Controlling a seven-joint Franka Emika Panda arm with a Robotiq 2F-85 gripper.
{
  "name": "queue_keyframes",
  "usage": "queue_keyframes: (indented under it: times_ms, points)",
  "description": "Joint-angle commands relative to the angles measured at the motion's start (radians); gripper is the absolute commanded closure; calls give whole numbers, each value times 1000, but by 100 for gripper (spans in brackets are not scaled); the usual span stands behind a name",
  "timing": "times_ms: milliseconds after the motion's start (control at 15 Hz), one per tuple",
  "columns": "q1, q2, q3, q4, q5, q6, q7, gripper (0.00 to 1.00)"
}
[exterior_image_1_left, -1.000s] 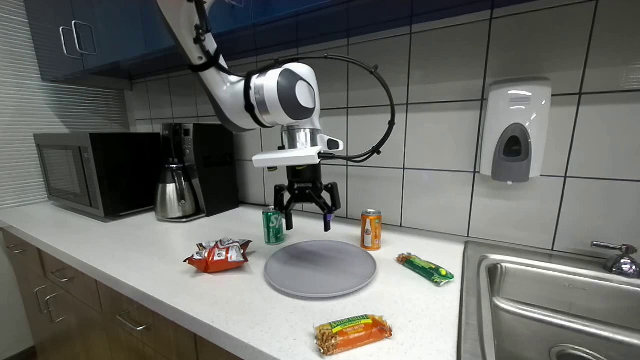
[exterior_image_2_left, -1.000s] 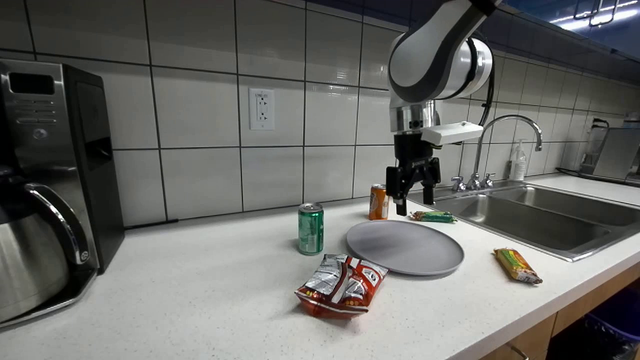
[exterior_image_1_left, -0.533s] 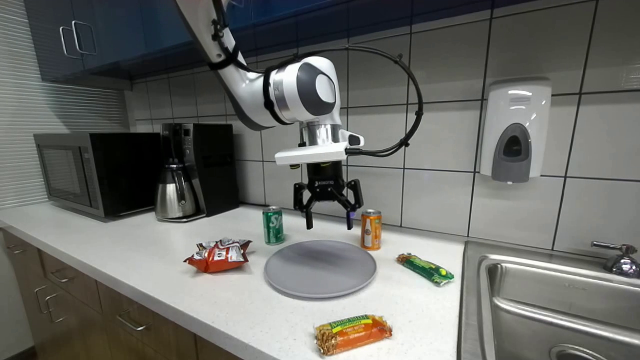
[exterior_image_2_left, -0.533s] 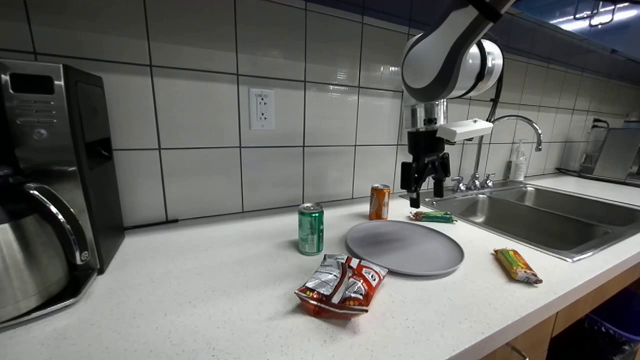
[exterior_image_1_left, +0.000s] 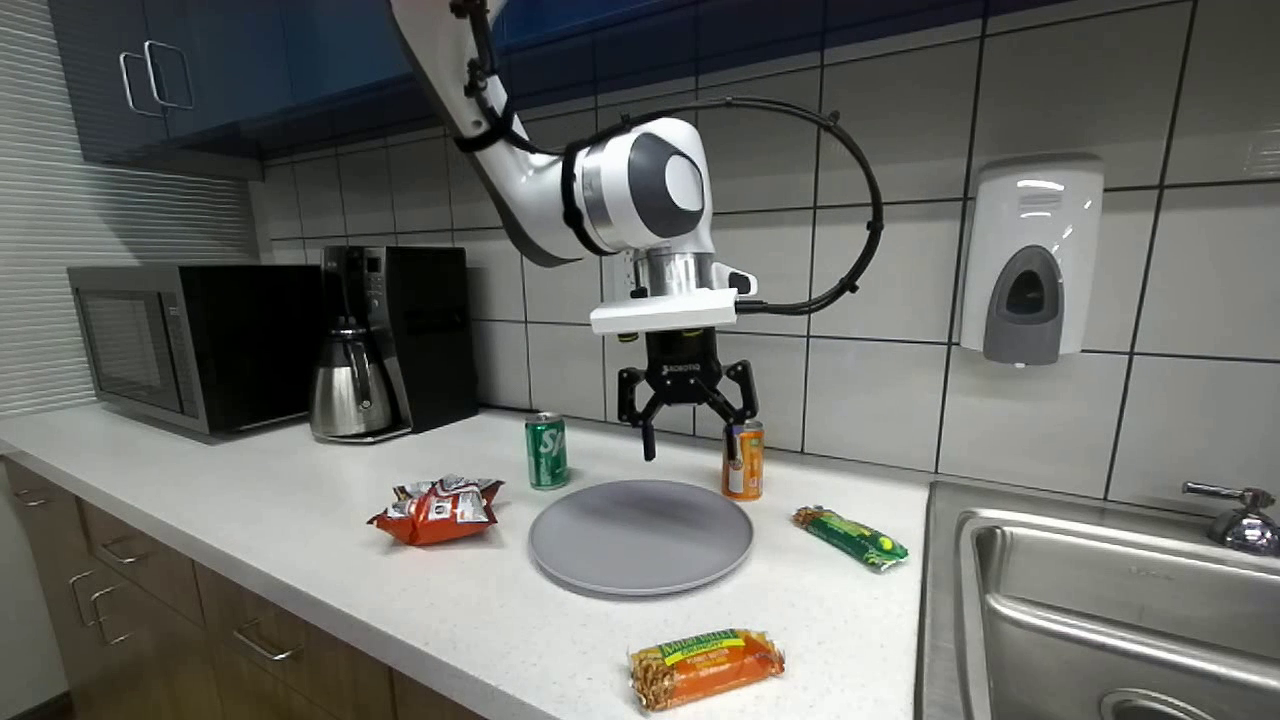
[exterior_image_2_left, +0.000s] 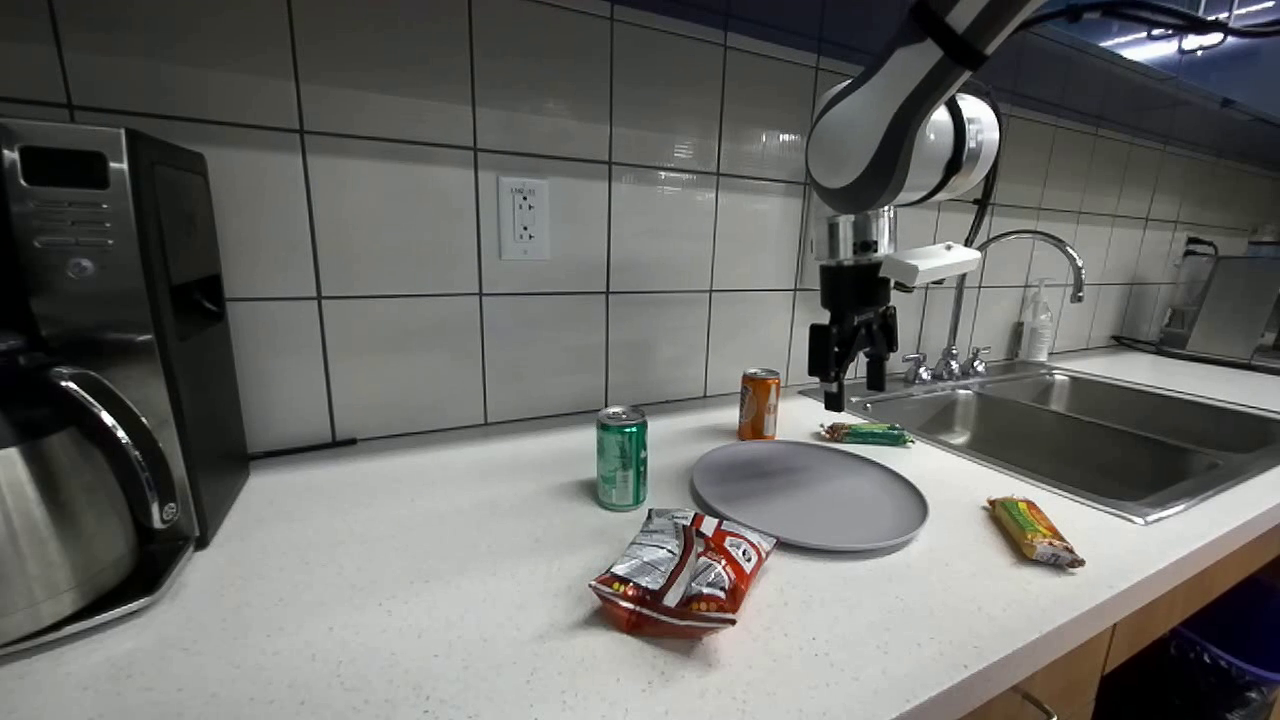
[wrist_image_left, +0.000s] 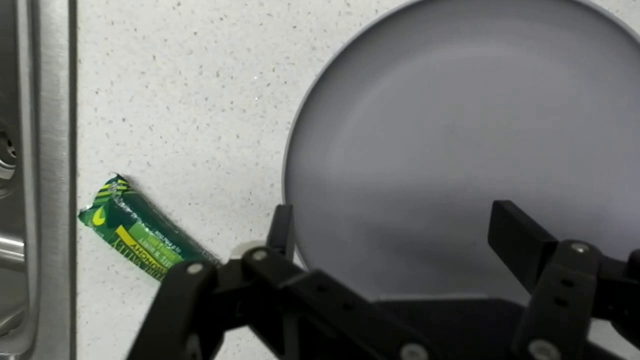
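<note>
Spread wide at the tool (exterior_image_1_left: 691, 455), hanging clear above the grey plate (exterior_image_1_left: 640, 540). Farther from the green can (exterior_image_1_left: 546, 455) in both exterior views than a second ago, and now overlapping the orange can (exterior_image_1_left: 750, 480) in an exterior view. Unchanged across the surface (exterior_image_1_left: 500, 600) since then, from plate and cans to the red snack bag (exterior_image_1_left: 440, 514), the green-wrapped bar (exterior_image_1_left: 852, 538) and the orange-wrapped bar (exterior_image_1_left: 707, 670).
</note>
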Motion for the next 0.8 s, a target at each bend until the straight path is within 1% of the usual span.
queue_keyframes:
  times_ms: [0,67,467,733]
  points:
    - [-35,58,9,80,-12,-5,-92,0]
    - [-37,72,2,95,-30,2,-104,0]
    - [-91,162,7,207,-36,-4,-244,0]
    - [-118,225,7,292,-46,-10,-307,0]
